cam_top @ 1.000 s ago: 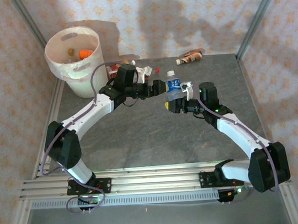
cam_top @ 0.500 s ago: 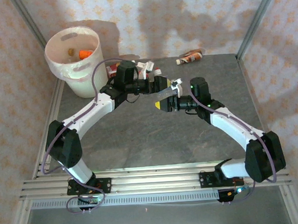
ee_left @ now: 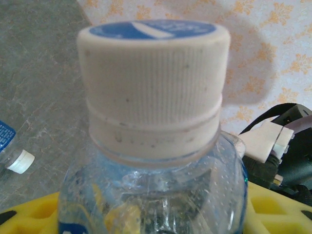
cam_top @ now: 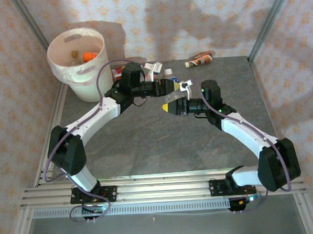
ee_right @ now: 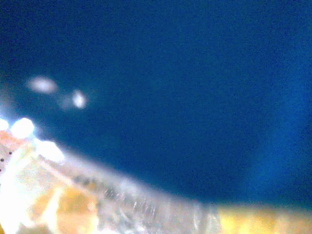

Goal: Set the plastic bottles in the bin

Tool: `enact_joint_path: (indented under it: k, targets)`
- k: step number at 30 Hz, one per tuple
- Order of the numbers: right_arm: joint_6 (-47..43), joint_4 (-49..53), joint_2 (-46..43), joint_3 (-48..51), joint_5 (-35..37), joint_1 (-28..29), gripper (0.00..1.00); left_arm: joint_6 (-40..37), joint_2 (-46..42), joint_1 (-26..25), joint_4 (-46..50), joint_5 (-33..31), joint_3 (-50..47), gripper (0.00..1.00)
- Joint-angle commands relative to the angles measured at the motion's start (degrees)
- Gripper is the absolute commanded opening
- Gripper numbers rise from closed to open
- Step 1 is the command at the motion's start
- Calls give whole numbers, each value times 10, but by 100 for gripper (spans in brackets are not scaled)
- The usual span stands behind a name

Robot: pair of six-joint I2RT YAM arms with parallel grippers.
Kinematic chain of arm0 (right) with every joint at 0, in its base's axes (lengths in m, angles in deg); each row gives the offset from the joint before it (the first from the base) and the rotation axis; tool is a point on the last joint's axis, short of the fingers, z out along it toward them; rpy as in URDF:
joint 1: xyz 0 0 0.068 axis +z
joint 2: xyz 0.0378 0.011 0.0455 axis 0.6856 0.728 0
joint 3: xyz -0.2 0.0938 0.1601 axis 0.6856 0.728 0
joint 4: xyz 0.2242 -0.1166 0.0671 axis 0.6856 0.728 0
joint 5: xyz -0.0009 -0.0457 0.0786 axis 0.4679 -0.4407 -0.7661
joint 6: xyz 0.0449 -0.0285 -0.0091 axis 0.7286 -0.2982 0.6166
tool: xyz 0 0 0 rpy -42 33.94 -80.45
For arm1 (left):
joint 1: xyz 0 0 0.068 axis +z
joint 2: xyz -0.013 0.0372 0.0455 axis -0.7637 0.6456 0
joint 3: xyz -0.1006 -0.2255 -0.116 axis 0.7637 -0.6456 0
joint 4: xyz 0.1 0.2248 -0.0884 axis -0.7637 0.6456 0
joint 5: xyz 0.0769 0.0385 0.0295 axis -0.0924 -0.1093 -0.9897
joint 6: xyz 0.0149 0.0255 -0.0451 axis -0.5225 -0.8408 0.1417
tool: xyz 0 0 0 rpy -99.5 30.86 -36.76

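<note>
White-capped and clear, the bottle (ee_left: pixel 153 92) hangs above the middle of the tabletop (cam_top: pixel 163 148), well apart from the bin (cam_top: pixel 86 84). The left hand (cam_top: pixel 167 89) is clenched on it, yellow fingers (ee_left: pixel 278 209) against its sides. The right hand (cam_top: pixel 173 106) sits close against its blue label; I cannot tell its grip.

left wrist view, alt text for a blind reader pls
Close-up of a clear plastic bottle with a ribbed white cap, blue on top, between yellow finger pads. Behind it, a second bottle lies on the grey table at left, patterned wall beyond.
</note>
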Motion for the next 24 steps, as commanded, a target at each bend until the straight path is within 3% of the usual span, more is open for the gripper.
enact_joint_path:
  k: [1,5,11,16,24]
  targets:
    - [-14,-12,-30,10,52,6,82,-11,-13,-7,3,-60,-6,47]
    - [-42,45,-40,-1,107,5,99,1,-14,0,12,-114,-8,46]
    - [-73,115,-54,-16,164,5,99,56,-16,31,-50,-128,-40,45]
    - [-87,138,-90,-12,244,5,99,50,-31,47,-27,-158,-41,45]
    - [-66,212,-120,-22,485,4,99,-39,-105,63,124,-325,-5,45]
